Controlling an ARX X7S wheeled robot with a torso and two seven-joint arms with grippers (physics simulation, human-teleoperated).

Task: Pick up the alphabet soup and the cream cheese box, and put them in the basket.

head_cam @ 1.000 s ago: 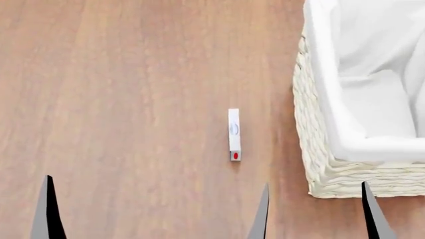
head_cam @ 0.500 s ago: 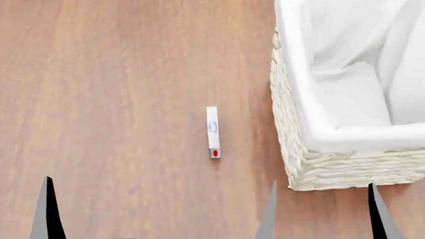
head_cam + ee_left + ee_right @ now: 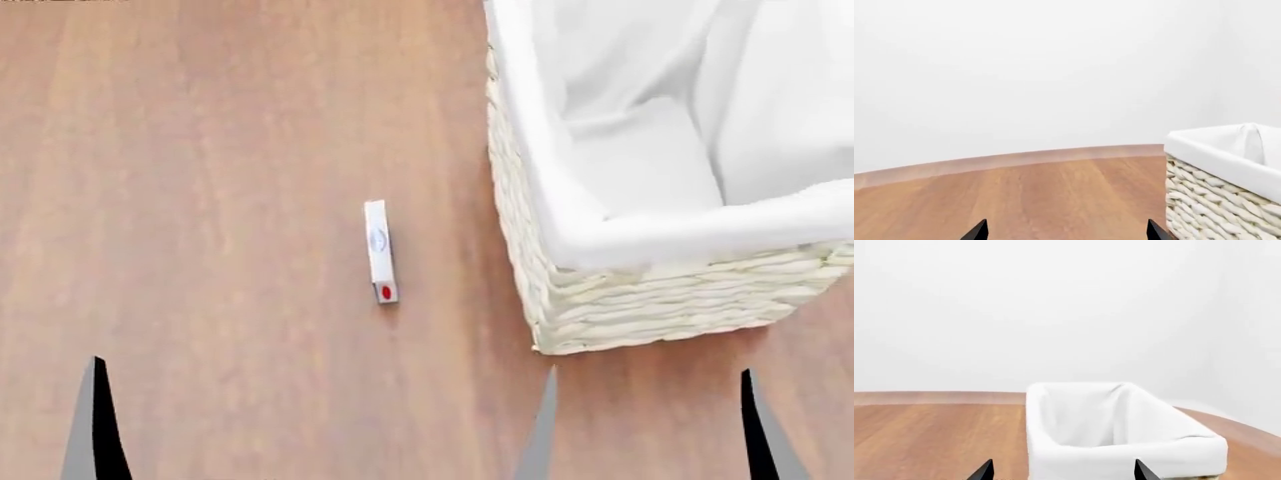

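The cream cheese box (image 3: 380, 252) lies on its thin side on the wooden floor, red spot toward me. It is left of the basket (image 3: 534, 290) and a clear gap apart from it. The basket's white lining holds nothing that I can see. It also shows in the right wrist view (image 3: 1121, 450) and the left wrist view (image 3: 1214, 200). My right gripper (image 3: 650, 425) is open and empty just short of the basket's near wall. It also shows in the right wrist view (image 3: 1062, 471). My left gripper (image 3: 1065, 232) is open and empty; only one finger (image 3: 94, 420) shows in the head view. The alphabet soup is out of view.
The wooden floor (image 3: 200, 200) stretches left of the box and ends at a white wall (image 3: 1021, 75) beyond a pale baseboard. The basket fills the upper right of the head view.
In the head view the box and the basket have slid left and slightly up, so my view has shifted right. Both grippers stay open at the bottom edge.
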